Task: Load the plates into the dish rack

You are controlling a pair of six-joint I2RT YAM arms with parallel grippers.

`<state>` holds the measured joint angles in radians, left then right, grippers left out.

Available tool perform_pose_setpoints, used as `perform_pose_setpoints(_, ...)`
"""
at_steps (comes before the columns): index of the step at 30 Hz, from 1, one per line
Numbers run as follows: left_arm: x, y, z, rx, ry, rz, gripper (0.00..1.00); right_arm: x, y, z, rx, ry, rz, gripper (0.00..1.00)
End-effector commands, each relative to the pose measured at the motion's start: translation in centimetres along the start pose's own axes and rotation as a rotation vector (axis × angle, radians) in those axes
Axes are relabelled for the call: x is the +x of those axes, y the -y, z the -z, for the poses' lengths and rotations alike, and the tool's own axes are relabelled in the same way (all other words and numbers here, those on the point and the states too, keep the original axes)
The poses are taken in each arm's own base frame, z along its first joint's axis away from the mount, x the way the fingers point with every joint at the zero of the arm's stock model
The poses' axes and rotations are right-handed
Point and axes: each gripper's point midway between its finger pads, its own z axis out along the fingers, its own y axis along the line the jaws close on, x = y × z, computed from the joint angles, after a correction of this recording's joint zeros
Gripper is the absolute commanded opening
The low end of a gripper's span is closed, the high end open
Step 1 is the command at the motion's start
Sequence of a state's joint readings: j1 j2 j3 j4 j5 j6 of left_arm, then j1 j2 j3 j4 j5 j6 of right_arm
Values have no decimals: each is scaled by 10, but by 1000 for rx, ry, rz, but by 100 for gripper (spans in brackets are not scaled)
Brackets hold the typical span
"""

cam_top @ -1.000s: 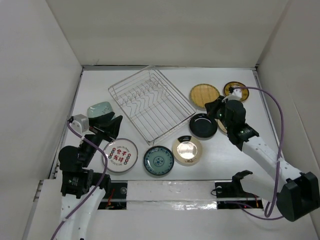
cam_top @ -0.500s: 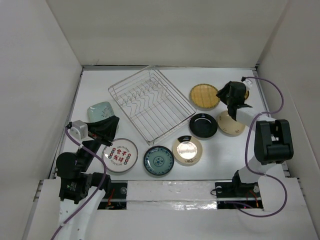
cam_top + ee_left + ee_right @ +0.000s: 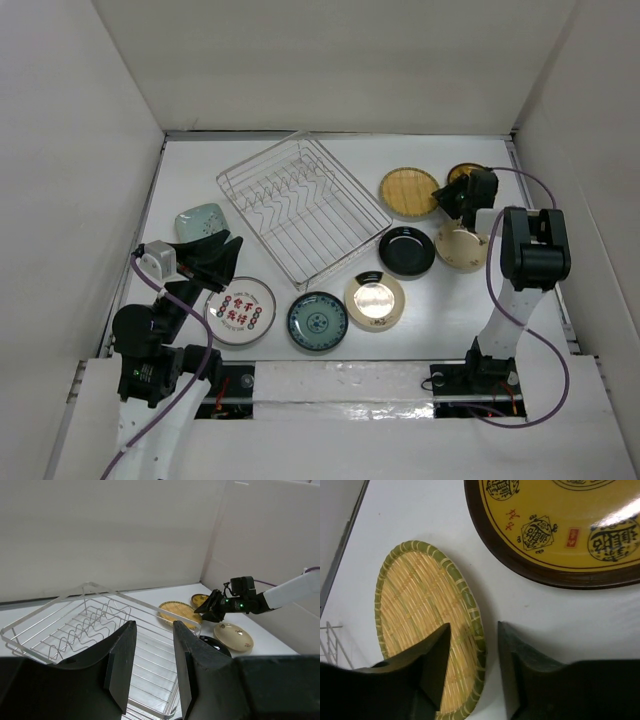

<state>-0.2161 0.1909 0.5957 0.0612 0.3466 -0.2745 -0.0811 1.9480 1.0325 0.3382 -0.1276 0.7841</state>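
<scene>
The round tan woven-look plate (image 3: 420,625) lies flat, right of the silver wire dish rack (image 3: 259,156). The right gripper (image 3: 473,630) is spread open astride its rim, holding nothing; the left gripper (image 3: 153,625) is spread open too. The plate seems light and stiff, so pinching the raised rim should work best.

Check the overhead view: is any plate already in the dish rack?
No, the dish rack shows only bare wires, and the plates lie on the table around it.
</scene>
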Motion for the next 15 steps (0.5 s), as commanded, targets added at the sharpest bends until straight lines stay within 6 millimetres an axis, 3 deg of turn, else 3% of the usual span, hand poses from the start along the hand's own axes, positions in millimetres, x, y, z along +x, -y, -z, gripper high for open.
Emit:
perform_pose_setpoints(1,-11,6,-1,26,38,-21,33,-3,-27,-4,-134,-29,-36,44)
perform_pose_setpoints(3,-10,5,-1,25,34,-20,33,-5,-32,-4,-151,-24,-36,36)
perform_pose_setpoints(4,-10,5,-1,24,36,-20,33,-9,-36,-4,-161,-17,-35,17)
perform_pose_setpoints(6,-10,5,-1,22,37,-20,33,-17,-42,-1,-177,15,-43,3)
perform_pose_setpoints(9,-9,4,-2,20,34,-18,33,-47,-63,19,-223,137,-49,0)
perform_pose_setpoints(11,-9,4,-2,20,33,-17,33,-77,-87,46,-268,242,-38,0)
perform_pose_setpoints(12,-9,3,-2,16,33,-17,33,-99,-107,69,-290,329,-26,0)
perform_pose_setpoints(13,-8,3,-2,14,32,-16,33,-98,-111,68,-280,345,-13,0)
perform_pose_setpoints(14,-8,2,-2,13,32,-16,33,-113,-132,95,-309,408,32,0)
perform_pose_setpoints(15,-8,2,-2,9,32,-16,33,-131,-140,110,-281,502,49,0)
